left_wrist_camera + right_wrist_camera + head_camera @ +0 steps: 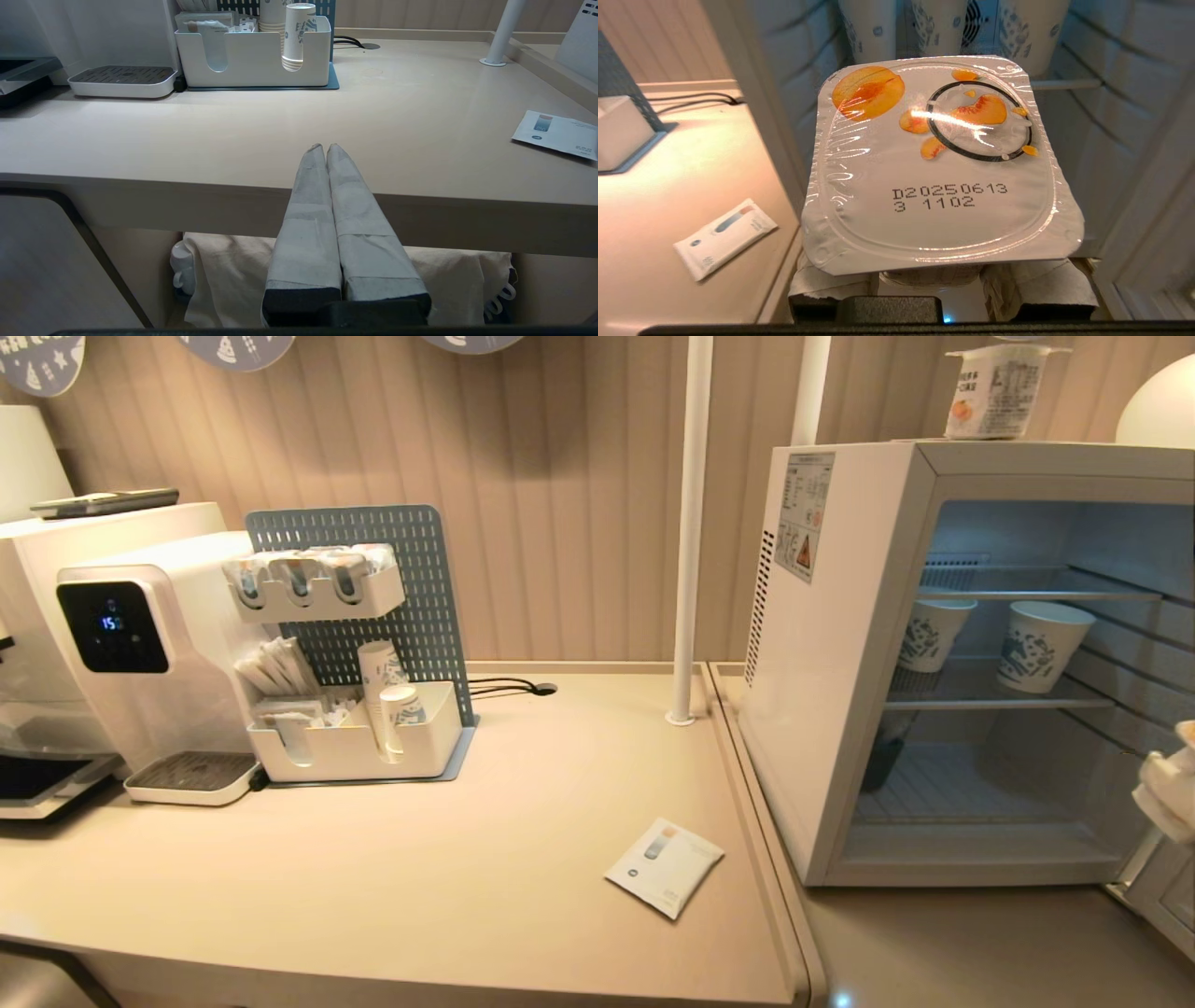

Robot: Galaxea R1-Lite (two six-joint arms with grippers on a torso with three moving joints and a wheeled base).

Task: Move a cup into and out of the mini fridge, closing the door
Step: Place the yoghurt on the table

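Right gripper at open mini fridge mouth, fingers clamped on cup, foil lid up. Shelves with paper cups straight ahead. Left gripper pressed shut, parked at counter edge, farther away.

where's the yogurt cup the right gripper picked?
The cup is clamped in the right gripper, in front of the open mini fridge, facing the paper cups on its middle shelf.

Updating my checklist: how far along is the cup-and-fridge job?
Done: the mini fridge stands open and the right gripper holds the cup at its opening. In hand: carrying the cup. Left: closing the door; whether it is going in or coming out is unclear.
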